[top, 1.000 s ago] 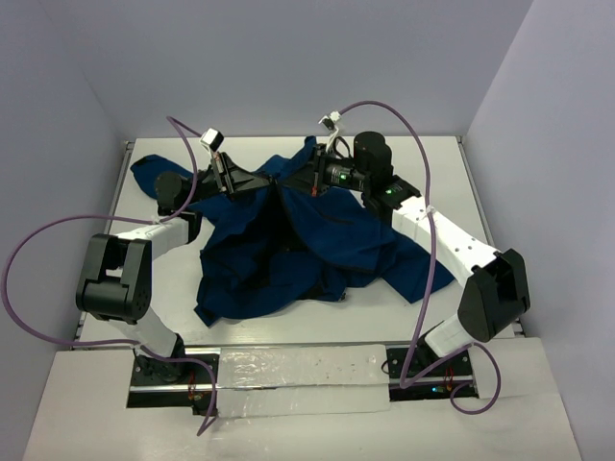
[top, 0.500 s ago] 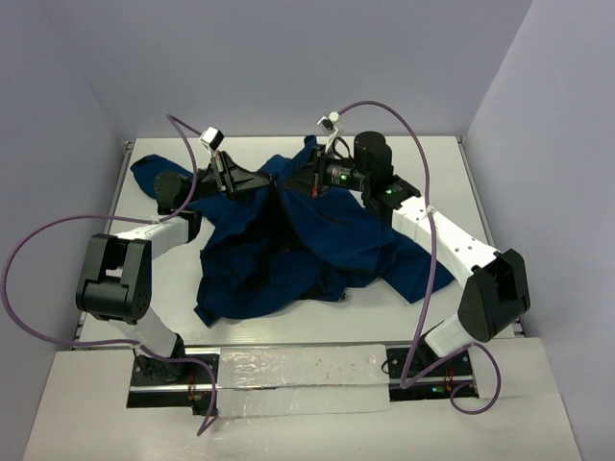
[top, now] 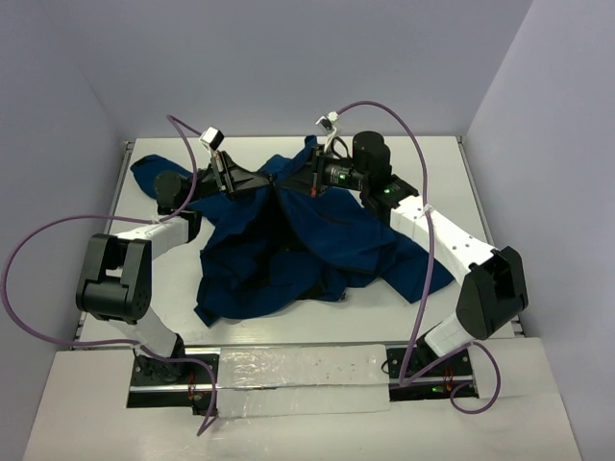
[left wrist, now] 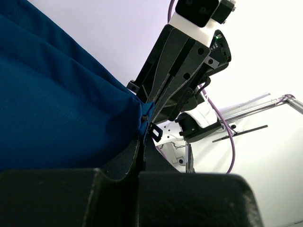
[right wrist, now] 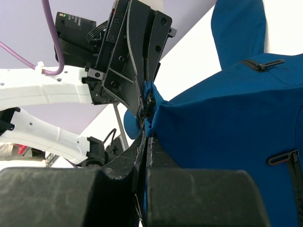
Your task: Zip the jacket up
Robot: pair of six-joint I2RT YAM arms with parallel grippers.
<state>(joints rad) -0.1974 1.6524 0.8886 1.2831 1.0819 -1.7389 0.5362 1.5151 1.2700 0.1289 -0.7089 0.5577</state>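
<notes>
Fingers on both arms are clamped tight on the large, soft navy-blue fabric jacket. The left fingers and right fingers pinch facing edges at the far end of its front opening, tips nearly touching above the far middle of the white desk. Over the last second almost nothing has moved; only the right arm has shifted slightly. The jacket lies rumpled across the desk's middle, its front gaping, so zipping has probably not begun.
</notes>
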